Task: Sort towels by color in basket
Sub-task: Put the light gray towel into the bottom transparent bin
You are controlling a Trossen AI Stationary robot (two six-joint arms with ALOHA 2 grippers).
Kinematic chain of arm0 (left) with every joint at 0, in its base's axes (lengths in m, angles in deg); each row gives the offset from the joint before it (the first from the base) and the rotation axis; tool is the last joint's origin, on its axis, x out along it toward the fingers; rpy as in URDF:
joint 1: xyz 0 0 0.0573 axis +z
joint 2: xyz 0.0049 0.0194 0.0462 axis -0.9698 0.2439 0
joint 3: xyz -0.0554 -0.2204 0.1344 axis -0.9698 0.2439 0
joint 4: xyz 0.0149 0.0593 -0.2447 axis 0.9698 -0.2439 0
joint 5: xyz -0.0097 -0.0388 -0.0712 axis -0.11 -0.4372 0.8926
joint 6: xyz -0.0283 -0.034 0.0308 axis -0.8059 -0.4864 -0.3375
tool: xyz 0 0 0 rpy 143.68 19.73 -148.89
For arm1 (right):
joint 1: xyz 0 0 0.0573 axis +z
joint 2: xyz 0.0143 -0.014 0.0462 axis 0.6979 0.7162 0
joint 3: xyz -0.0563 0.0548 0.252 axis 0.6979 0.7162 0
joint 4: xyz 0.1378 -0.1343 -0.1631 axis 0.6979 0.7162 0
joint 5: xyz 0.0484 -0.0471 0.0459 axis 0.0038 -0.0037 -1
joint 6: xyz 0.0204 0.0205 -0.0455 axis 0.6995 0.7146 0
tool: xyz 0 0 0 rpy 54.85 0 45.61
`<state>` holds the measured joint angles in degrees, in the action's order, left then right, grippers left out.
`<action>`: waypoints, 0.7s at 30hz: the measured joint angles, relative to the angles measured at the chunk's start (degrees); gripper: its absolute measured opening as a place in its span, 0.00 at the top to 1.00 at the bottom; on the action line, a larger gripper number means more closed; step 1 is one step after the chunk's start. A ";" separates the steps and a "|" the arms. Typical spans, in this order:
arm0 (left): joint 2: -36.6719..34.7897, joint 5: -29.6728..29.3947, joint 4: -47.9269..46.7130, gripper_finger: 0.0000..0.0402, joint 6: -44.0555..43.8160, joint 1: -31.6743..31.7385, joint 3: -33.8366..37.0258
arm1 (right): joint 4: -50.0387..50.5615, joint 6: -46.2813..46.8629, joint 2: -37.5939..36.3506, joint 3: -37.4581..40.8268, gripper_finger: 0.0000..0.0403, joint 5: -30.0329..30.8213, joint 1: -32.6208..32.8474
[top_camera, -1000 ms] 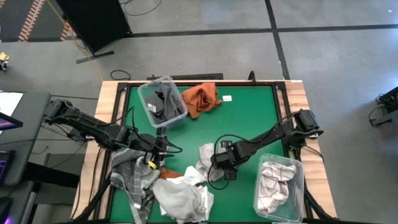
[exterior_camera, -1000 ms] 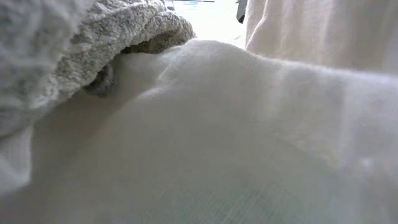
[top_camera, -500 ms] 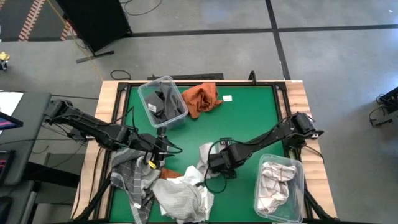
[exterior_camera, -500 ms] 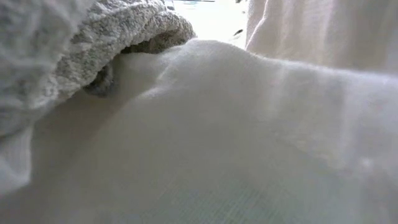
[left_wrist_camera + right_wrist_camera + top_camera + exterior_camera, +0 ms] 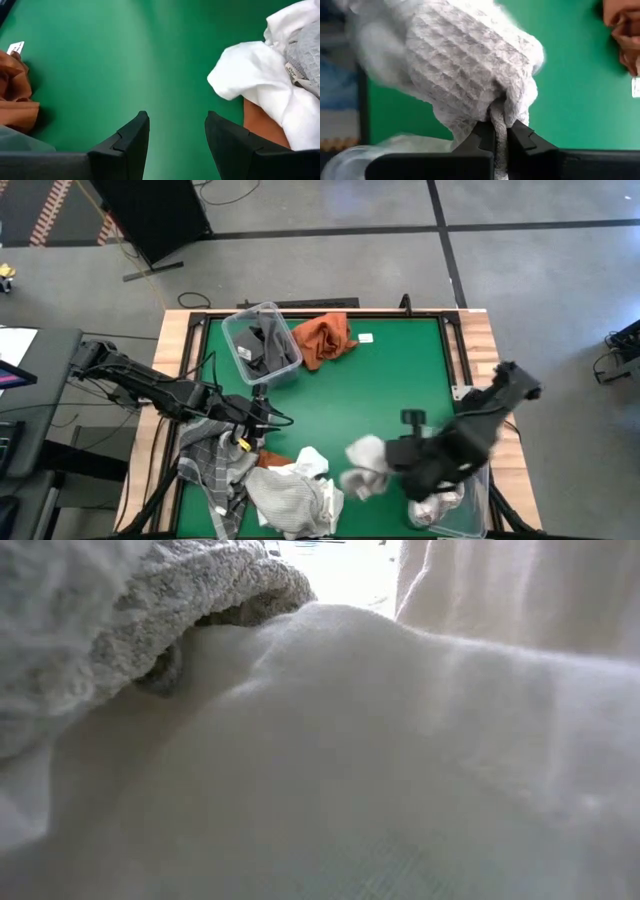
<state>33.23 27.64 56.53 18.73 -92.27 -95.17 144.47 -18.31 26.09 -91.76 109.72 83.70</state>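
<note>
My right gripper (image 5: pixel 393 459) is raised over the table's near right part, shut on a pale waffle-weave towel (image 5: pixel 363 466) (image 5: pixel 470 75). Just to its right stands a clear bin (image 5: pixel 470 515) holding a white towel with red lines (image 5: pixel 436 505). My left gripper (image 5: pixel 257 416) (image 5: pixel 175 135) stands open over bare green table at the left. A pile with a grey plaid towel (image 5: pixel 208 465) and a white towel (image 5: pixel 290 498) lies at the near left. A rust-orange towel (image 5: pixel 322 338) lies at the far side, beside a clear bin (image 5: pixel 262 345) holding a dark grey towel. My right gripper pinches a bunched fold of the waffle-weave towel (image 5: pixel 498 112) between its two fingers (image 5: pixel 482 137). The fingers slant steeply down. The towel is lifted clear of the table and bulges in a loose wad just past the fingertips.
White cloth (image 5: pixel 350 760) and a knitted grey edge (image 5: pixel 180 600) fill the low view. A small white tag (image 5: pixel 365 337) lies at the far side. Bare green table (image 5: pixel 390 380) shows in the middle, and black rails (image 5: pixel 485 350) frame it.
My right gripper has risen steeply and swung toward the table's near right corner and the bin there, staying shut. The waffle-weave towel has come off the table's middle with it and now hangs clear beside that bin.
</note>
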 joint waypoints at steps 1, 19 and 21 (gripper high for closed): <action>0.00 -0.02 0.35 0.55 0.02 0.00 0.00 | -0.48 1.36 -1.60 0.14 0.91 0.06 1.78; 0.00 -0.29 0.33 0.54 -1.61 3.56 0.00 | -0.05 24.68 -18.55 13.57 0.91 1.10 29.63; 0.00 -0.29 0.36 0.55 -1.69 3.91 0.00 | 0.04 26.50 -19.86 17.90 0.91 1.10 30.69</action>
<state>33.23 27.35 56.89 17.04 -88.36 -95.17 144.51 8.19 6.23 -73.85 110.82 114.39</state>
